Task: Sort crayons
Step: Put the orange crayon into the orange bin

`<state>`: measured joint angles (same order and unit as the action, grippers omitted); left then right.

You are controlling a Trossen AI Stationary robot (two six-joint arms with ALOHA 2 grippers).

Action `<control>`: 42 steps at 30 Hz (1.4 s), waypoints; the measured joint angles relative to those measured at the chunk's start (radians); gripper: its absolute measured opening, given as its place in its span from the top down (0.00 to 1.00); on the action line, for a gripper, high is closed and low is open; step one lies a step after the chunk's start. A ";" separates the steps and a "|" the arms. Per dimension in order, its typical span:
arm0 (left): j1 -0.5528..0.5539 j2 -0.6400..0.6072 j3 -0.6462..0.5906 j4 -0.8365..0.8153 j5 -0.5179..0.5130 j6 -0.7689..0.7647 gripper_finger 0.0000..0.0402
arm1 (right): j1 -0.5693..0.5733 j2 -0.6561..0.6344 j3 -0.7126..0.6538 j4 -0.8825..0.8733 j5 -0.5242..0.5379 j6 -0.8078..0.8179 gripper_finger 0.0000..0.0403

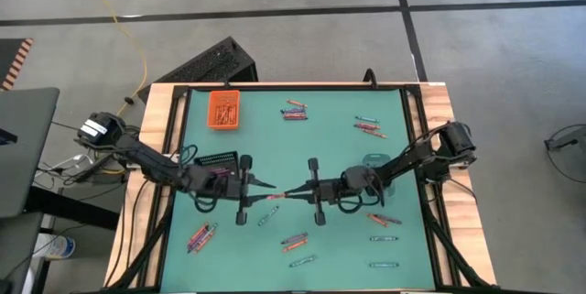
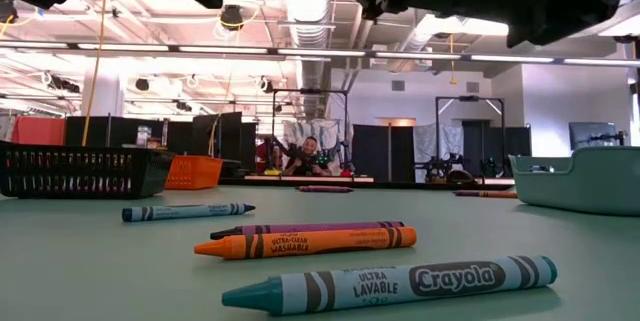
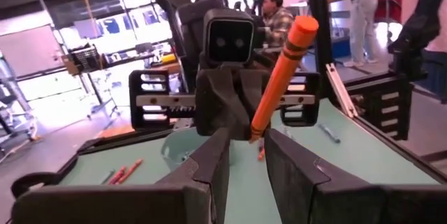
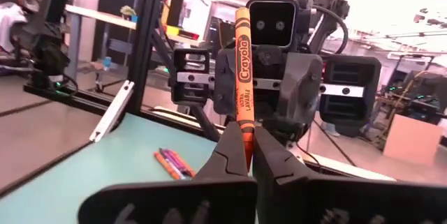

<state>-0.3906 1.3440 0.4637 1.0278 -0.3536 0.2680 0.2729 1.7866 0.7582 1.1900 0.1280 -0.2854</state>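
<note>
Green matting covers the table [image 1: 275, 138], framed by pale wood and dark rails, with a grey floor around it and a long workshop beyond where a person sits far off. Taking the orange tray [image 1: 223, 109] near the far left corner as landmark: the two grippers meet well in front of it, toward the middle of the mat, pointing at each other. The right gripper [image 1: 295, 192] has its fingers pinched narrow on the tip of an orange crayon [image 4: 242, 70], which stands up from between them in its own wrist view. The left gripper [image 1: 267, 186] faces it from the tray's side; its fingers [image 3: 213, 161] stand a little apart with the same crayon's blunt end near the gap, and it cannot be told whether they touch it. A black tray [image 1: 218, 161] lies directly in front of the orange tray, beside the left arm. A teal-green tray [image 1: 374, 159] sits far to the right of the orange one, by the right arm. Loose crayons [image 1: 295, 111] lie in clusters: one just right of the orange tray, another farther right along the same far side, and more scattered along the near side, including a teal one [image 2: 390, 284], an orange one and a purple one close to the low camera.
</note>
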 joint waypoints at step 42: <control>0.015 0.000 0.000 0.153 0.047 0.080 0.88 | -0.029 0.000 0.000 0.022 0.009 0.000 1.00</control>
<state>-0.3752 1.3437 0.4641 1.1812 -0.3067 0.3485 0.2440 1.7868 0.7582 1.2121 0.1368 -0.2859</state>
